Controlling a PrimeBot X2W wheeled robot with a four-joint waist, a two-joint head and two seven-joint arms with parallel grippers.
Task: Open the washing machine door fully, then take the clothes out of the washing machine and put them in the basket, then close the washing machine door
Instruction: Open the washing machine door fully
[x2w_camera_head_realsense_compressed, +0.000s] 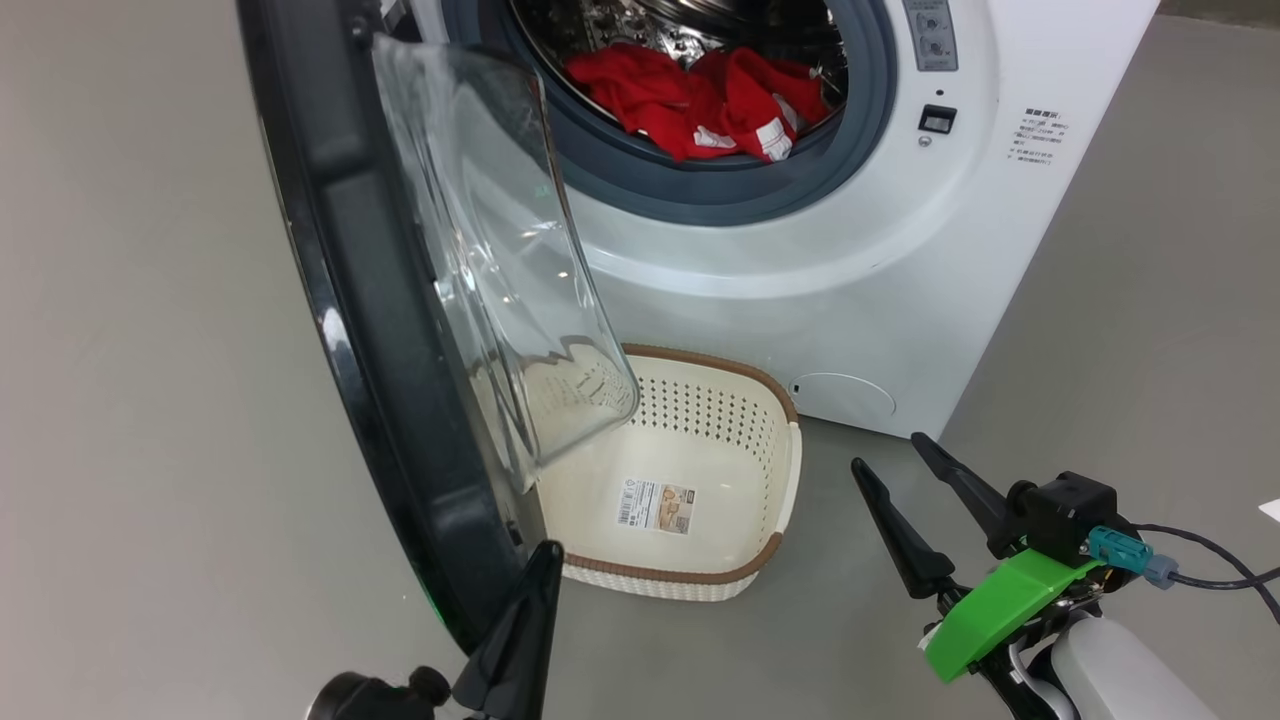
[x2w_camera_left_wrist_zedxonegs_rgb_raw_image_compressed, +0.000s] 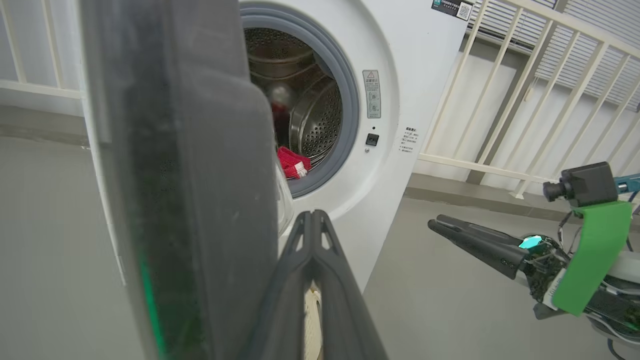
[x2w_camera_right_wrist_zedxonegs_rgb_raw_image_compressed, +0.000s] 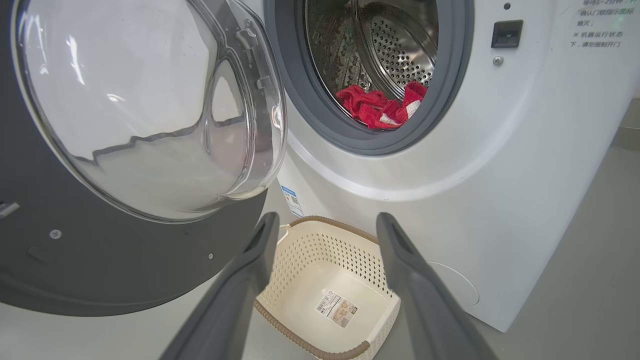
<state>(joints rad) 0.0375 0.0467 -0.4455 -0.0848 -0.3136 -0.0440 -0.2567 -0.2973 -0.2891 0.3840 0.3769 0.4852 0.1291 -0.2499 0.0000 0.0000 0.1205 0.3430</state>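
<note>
Here: washing machine door (x2w_camera_head_realsense_compressed: 330, 250) stands open at left.
Red, white-trimmed clothes (x2w_camera_head_realsense_compressed: 700, 100) lie inside the washing machine (x2w_camera_head_realsense_compressed: 800, 300), beyond the near cream basket (x2w_camera_head_realsense_compressed: 660, 577); left gripper (x2w_camera_left_wrist_zedxonegs_rgb_raw_image_compressed: 313, 220) pressed together, right gripper (x2w_camera_head_realsense_compressed: 885, 450) spread.

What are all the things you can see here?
washing machine: one, white, at the back on the floor.
washing machine door: one, black rim, clear glass, swung open on the left.
clothes: a heap, red with white trim, inside the washing machine.
basket: one, cream with brown rim, on the floor under the opening.
floor: grey, all around.
railing: one, white, beyond the machine.
left gripper: one, dark, shut, beside the door's edge.
right gripper: one, dark, open, low right.
</note>
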